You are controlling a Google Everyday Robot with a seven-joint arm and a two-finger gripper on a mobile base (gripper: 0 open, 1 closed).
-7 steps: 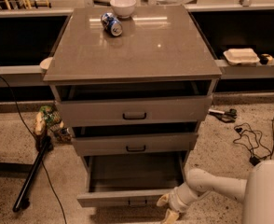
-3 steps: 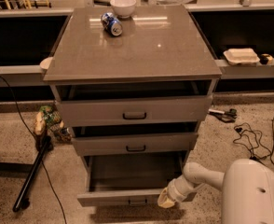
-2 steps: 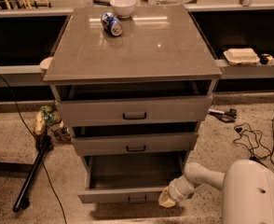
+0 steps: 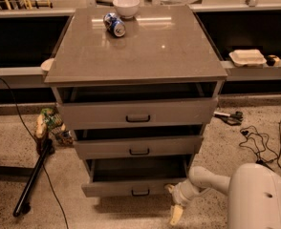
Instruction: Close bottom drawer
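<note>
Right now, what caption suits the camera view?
Robot gripper at the right corner of the grey flat-front bottom drawer, which stands open.

Cabinet, three grey drawers. Lowest, bottom drawer [image 4: 131,189], pulled out, inside dark. White arm [image 4: 212,179] reaches in from lower right; hand [image 4: 174,202] low at right end of that drawer's front. Above, middle drawer [image 4: 138,147] and top drawer [image 4: 138,112] partly out. On tabletop [image 4: 145,56]: white bowl [image 4: 126,6], can [image 4: 114,25] on its side just beside it.
</note>
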